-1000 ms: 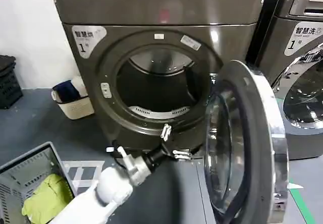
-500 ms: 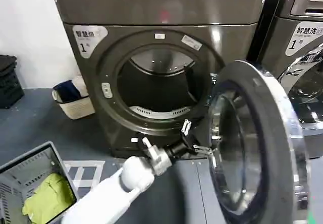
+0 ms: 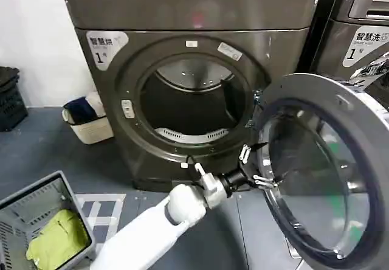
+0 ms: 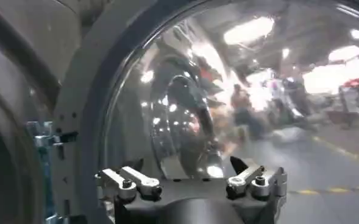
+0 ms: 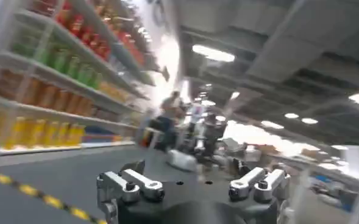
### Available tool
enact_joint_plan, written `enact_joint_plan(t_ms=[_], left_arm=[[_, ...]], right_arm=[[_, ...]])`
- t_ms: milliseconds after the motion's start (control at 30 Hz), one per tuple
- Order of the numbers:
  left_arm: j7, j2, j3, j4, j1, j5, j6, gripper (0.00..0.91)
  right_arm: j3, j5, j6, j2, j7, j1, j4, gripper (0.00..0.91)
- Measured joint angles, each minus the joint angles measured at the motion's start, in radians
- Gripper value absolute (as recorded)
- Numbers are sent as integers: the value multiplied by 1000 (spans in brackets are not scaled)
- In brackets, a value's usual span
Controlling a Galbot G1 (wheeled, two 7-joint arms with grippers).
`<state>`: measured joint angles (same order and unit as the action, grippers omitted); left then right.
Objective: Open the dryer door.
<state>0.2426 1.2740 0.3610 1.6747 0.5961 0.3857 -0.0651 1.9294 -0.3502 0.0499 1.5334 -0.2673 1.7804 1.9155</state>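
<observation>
Left pincer, fingers spread, has pushed the dryer door wider than before.

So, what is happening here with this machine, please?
The robot is opening the dryer door. Its left claw, open, is at the grey inner side of the door, near the hinge edge. The door stands wide open, and the drum opening is fully exposed. A grey basket with yellow-green cloth sits on the floor to the left.

dim, motion-blurred wrist views, glare
</observation>
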Motion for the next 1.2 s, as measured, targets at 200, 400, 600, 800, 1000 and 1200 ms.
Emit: enact_joint_plan(t_ms=[200,400,600,800,1000,1200], left_arm=[[-1,35,21,-33,-29,-4,-2,907],[-1,70,40,-70,-54,-7,-4,907],[-4,106,54,-99,-73,-12,-4,907],[-6,130,60,-118,-84,-14,-3,907],[-11,143,61,-131,-87,-18,-3,907],[-14,149,59,-129,-89,-17,0,907]], right_arm=[[42,22,-46,-22,-34,2,-72,907],[82,22,-90,-40,-61,8,-162,907],[116,25,-111,-42,-69,15,-213,907],[124,26,-114,-33,-66,20,-212,907],[125,26,-114,-28,-62,22,-207,907],[118,26,-114,-26,-58,20,-203,907]])
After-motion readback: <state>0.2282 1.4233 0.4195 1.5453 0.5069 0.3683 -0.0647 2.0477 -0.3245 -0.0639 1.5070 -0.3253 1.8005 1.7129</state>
